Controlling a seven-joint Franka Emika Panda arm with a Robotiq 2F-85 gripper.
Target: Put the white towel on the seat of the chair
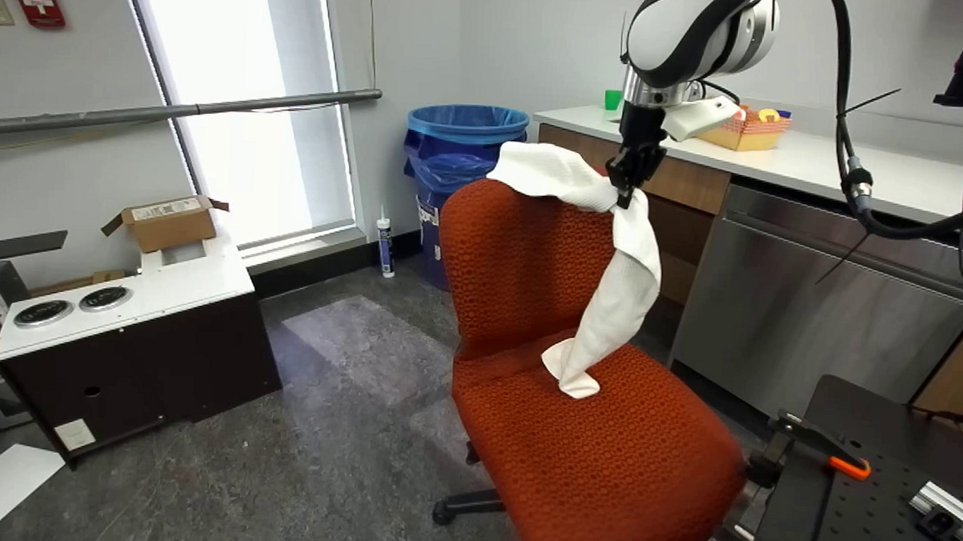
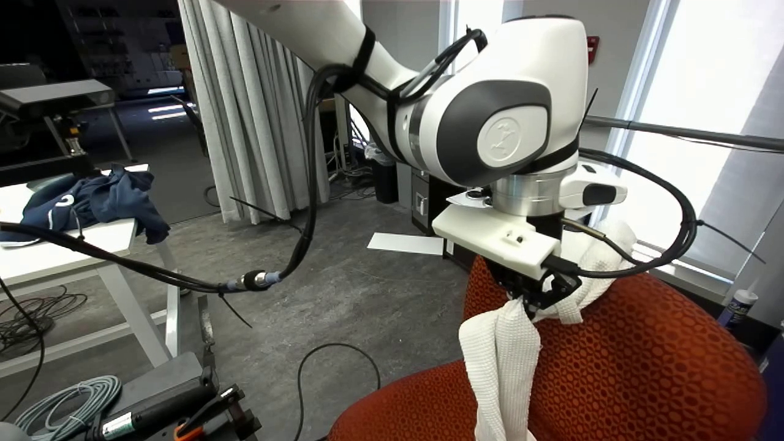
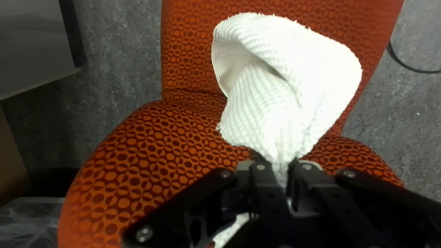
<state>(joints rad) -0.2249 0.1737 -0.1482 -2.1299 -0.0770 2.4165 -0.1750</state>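
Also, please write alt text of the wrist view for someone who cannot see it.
A black gripper pinches a white towel that hangs down onto an orange-red patterned chair seat. The matching backrest fills the lower left, with grey floor beyond.

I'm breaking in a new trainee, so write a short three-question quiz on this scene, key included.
1. True or false: the gripper is open and holding nothing.
2. Choose one: relative to the chair seat, the lower end of the white towel is (a) hanging clear above it; (b) resting on it; (c) tucked underneath it.
3. Fill in: the tall bag-lined bin is ______ in colour.

Key: 1 false (it is shut on the towel); 2 b; 3 blue.
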